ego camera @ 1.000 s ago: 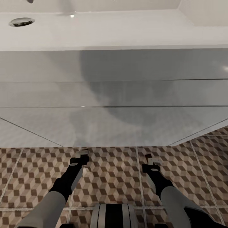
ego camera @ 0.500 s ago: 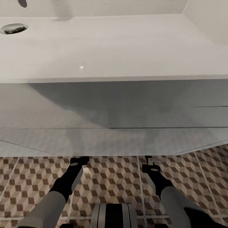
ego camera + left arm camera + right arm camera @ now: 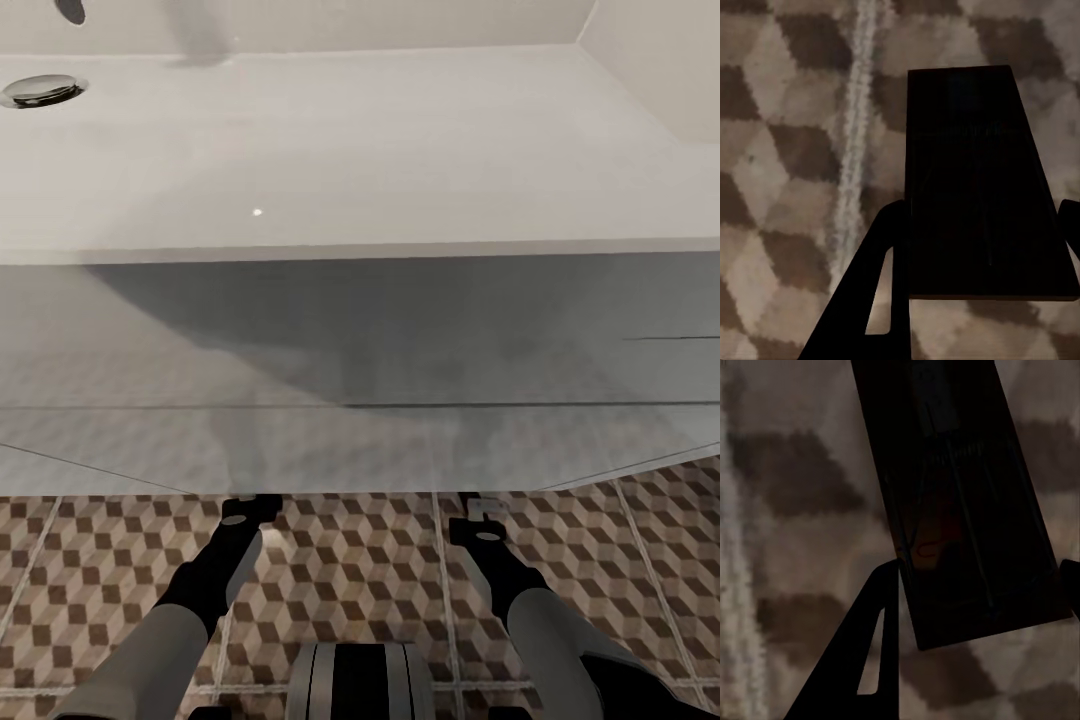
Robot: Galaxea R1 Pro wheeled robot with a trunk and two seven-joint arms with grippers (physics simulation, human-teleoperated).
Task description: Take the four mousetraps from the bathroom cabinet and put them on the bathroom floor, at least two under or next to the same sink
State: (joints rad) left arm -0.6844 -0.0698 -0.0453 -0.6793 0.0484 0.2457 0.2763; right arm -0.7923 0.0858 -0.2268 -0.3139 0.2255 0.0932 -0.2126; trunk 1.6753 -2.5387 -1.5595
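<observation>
Nearest to the camera, both arms reach down and forward over the bathroom floor (image 3: 350, 580), which has the cube pattern. The left gripper (image 3: 250, 507) is clenched on a mousetrap (image 3: 982, 180), which the left wrist view shows as a dark flat board between the fingers (image 3: 881, 285), above the tiles. The right gripper (image 3: 478, 510) grasps a second mousetrap (image 3: 960, 502) in the same way; its thin wires and a small red mark are faintly visible. I judge that these boards are light and stiff, but the wire parts are delicate, so the plain long edges are the best place to hold, and a low release should keep them flat. Farther away, the white front of the vanity hangs just beyond both grippers, and on top is the sink (image 3: 350, 140) with its drain at the far left. Compared with half a second ago, nothing has really changed: arms and view are the same; one second ago I stood farther back from the vanity.
</observation>
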